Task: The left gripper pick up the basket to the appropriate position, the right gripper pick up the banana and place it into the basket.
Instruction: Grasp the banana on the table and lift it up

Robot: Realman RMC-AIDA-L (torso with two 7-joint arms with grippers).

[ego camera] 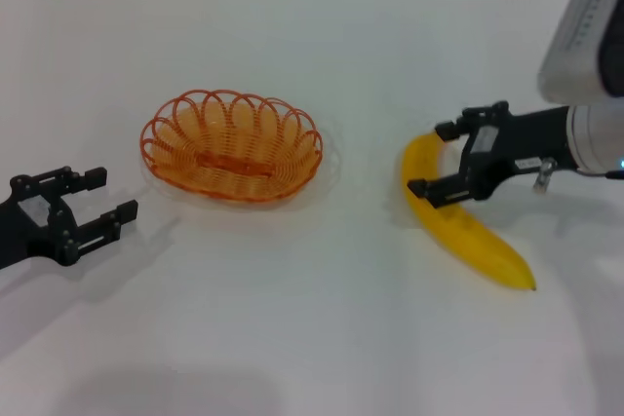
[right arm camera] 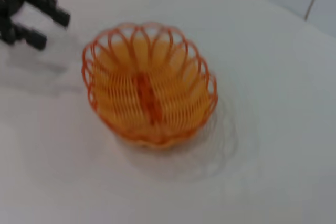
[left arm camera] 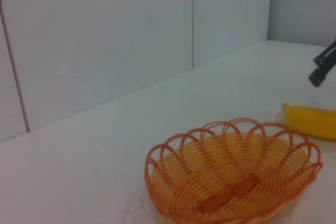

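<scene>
At the lower left of the head view, the left gripper (ego camera: pixel 105 196), a black two-fingered claw on a black forearm, hovers low over the white tabletop (ego camera: pixel 312 338). Its fingers are spread wide and hold nothing. It sits apart from the basket, with bare table between them.

Left of centre rests the shallow oval basket of orange wire loops with a scalloped rim (ego camera: pixel 232 144). It sits flat on the table, and only its own woven wire floor shows inside. The left wrist view looks into it from low down (left arm camera: pixel 231 174), and the right wrist view from above (right arm camera: pixel 148 89); in both it is empty.

At the right of the head view lies the large curved bright yellow banana (ego camera: pixel 468 226), on the table, well apart from the basket. The right gripper (ego camera: pixel 431 159), a black claw on a silver-white wrist, reaches in from the right edge. Its fingers are wide, hovering above the banana's upper curve, not yet around it, not closed on it.
</scene>
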